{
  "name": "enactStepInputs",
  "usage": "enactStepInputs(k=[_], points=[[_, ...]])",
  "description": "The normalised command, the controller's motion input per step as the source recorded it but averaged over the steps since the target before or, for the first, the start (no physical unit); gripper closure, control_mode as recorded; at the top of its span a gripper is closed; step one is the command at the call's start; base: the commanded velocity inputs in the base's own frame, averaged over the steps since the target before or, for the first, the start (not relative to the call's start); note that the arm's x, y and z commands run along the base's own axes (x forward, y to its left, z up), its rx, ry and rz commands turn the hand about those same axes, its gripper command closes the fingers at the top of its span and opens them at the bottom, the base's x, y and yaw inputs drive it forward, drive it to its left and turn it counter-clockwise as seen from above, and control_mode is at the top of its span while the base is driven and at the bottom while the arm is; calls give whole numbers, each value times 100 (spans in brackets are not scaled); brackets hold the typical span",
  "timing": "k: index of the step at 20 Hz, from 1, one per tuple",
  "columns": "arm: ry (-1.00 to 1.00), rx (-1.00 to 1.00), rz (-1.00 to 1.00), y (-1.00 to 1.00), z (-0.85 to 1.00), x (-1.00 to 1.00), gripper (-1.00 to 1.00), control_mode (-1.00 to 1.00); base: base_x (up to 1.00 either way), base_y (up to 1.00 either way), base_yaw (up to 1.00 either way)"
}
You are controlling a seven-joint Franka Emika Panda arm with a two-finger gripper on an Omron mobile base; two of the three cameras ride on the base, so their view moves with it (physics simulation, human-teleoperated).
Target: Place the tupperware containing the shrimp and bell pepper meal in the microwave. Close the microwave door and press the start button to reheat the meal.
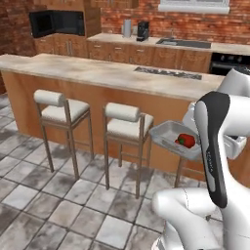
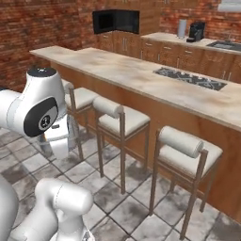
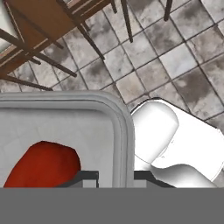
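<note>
Claw: claw [image 3: 116,176] clenched on the raised rim of the tupperware [image 3: 65,131], one dark tip inside the wall and one outside, as the hand view shows.
Tupperware: held in the air above the tiled floor [image 1: 58,205], beside the bar stools [image 1: 124,129] and on the near side of the long island surface [image 1: 112,73]; not resting on anything.
Meal: red bell pepper [image 1: 185,140] lies inside the tray; shrimp pieces too small to make out.
Microwave: black microwave [image 1: 56,23] sits in the far corner beyond the island surface, well apart from the tray, up and to the left in the left base view.
Microwave door: apparently swung open, though too distant to be sure.
Deciding relation: island surface stands between tray and microwave, so the base likely must drive round it before any placing.
</note>
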Motion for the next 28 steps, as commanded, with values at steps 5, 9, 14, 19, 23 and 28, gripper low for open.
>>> enactStepInputs(k=[5, 9, 14, 19, 23, 28], points=[[0, 0, 0, 0, 0, 0, 100, 100, 100, 100, 0], [0, 0, 0, 0, 0, 0, 100, 100, 100, 100, 0], [0, 0, 0, 0, 0, 0, 100, 100, 100, 100, 1], [0, 0, 0, 0, 0, 0, 100, 100, 100, 100, 7], [0, 0, 0, 0, 0, 0, 100, 100, 100, 100, 6], [0, 0, 0, 0, 0, 0, 100, 100, 100, 100, 0]])
